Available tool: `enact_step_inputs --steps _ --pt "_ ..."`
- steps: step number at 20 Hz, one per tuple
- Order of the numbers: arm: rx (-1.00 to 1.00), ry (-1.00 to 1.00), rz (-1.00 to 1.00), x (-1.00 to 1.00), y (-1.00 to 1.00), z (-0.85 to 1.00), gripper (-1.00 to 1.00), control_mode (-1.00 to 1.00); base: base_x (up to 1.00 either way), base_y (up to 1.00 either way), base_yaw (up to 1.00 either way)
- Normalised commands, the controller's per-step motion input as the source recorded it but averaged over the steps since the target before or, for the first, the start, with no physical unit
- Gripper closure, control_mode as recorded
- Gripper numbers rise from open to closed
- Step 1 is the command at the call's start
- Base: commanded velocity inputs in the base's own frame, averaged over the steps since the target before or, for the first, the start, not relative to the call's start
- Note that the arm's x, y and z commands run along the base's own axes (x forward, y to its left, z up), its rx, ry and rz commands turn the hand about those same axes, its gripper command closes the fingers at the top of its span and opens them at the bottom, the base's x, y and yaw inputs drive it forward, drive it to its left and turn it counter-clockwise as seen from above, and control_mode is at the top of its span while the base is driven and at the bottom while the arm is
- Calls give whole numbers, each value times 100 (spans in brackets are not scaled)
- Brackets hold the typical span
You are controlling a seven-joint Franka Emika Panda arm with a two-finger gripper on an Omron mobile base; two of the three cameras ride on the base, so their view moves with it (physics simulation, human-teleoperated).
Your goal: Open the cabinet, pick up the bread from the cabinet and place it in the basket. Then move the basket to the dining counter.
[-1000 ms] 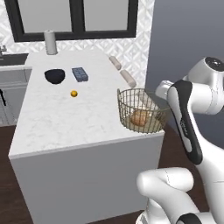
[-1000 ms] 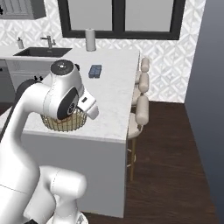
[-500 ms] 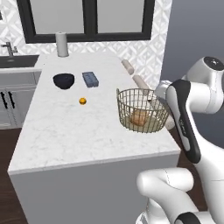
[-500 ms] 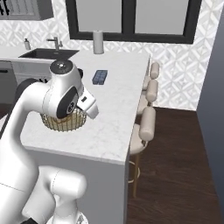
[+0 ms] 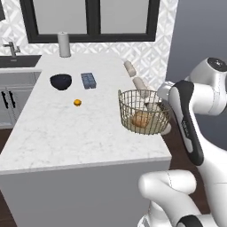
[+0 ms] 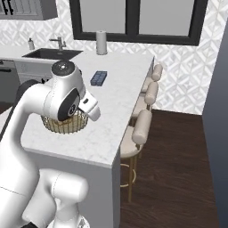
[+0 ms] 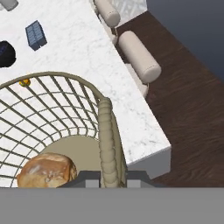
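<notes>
**Basket with bread carried over the dining worktop's near corner**

The hand (image 7: 105, 177) is clamped tight on the thick braided rim of the basket (image 5: 144, 111), its two fingertips pinching that rim from either side at the bottom of the hand view. Gripping at the rim rather than the base lets the basket hang level enough that the bread (image 7: 46, 170) sits on the woven floor, lying toward the side away from the hand. In the left base view the bread (image 5: 141, 119) shows through the wires as a golden lump low in the bowl.

The basket is over the right front corner of the dining counter (image 5: 66, 133), the white marble worktop. Its base is held well above the marble, with the bowl inside the worktop's right edge, clear of the stools (image 6: 144, 127). That suggests the last step, moving the basket to the dining counter, is under way but not finished.

The arm comes in from the right side of the worktop, forearm bent sharply and the wrist turned so the hand points down along the basket wall. Further up the worktop, well apart from the basket, are a tiny orange fruit (image 5: 77, 103), a dark bowl (image 5: 60, 81) and a blue-grey block (image 5: 88, 80).
</notes>
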Motion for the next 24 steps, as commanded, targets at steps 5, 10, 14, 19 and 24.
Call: enact_step_inputs --steps 5,10,14,19,24 --pt "1 0 0 30 -3 0 100 -100 29 -2 0" --pt "7 1 1 98 -34 0 100 -100 0 0 0" --pt "10 1 2 100 -60 -4 100 -100 0 0 0" --pt "3 4 0 100 -31 -25 100 -100 0 0 0" --pt "0 4 0 100 -3 -53 100 -100 0 0 0"
